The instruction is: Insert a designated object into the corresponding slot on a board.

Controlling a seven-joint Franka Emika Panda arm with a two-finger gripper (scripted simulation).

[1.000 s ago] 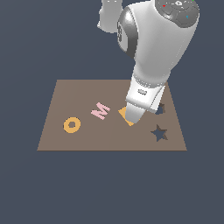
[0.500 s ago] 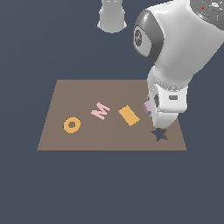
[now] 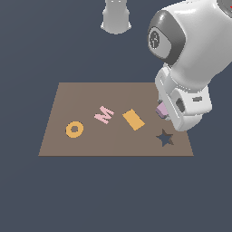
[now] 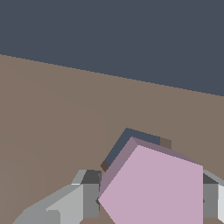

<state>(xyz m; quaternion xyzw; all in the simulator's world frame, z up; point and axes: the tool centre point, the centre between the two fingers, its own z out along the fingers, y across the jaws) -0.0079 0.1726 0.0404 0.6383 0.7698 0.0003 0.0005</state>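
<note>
Tool [image 4: 148, 203] gripped small lilac-pink block [image 4: 153, 188] above dark cut-out slot [image 4: 131, 142], near flat brown board's [image 3: 90, 95] right edge in exterior view. Only readable mark: pink letter M [image 3: 104, 114].

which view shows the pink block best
The wrist view: the pale pink block fills the foreground between the jaws, over a dark cut-out in the board. The exterior view shows only a sliver of it, hidden by the arm.

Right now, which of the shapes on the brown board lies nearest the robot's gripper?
The dark hole, just under the held block. The orange rectangle, pink M and orange ring lie progressively farther toward the exterior view's left.
</note>
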